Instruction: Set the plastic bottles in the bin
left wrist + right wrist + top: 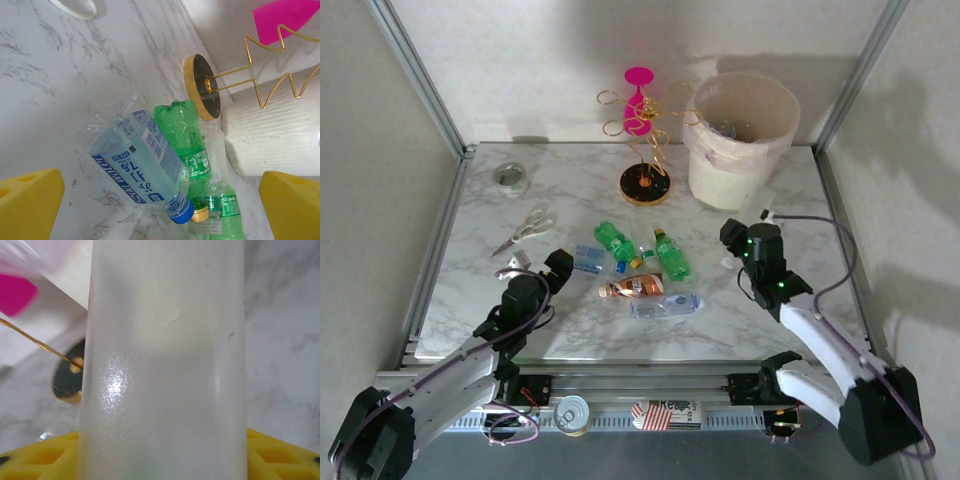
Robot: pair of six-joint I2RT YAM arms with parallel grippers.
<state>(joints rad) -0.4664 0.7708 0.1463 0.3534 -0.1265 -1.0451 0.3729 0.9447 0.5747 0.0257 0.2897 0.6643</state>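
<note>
Your right gripper (736, 238) is just in front of the large round cream-white bin with a white liner (718, 182). A frosted whitish plastic cylinder (165, 365) stands between its yellow fingers (282, 455) and meets both at the sides; you cannot tell whether they are pressing on it.

Your left gripper (558, 264) is spread wide and holds nothing. A crumpled clear bottle with a blue label and blue cap (137, 165) lies just ahead of it, cap to the right. One green bottle lies against its far side, another farther right.

A copper-brown bottle (632, 287) and a second clear bottle (665, 304) lie mid-table between your arms, well apart from the bin.
</note>
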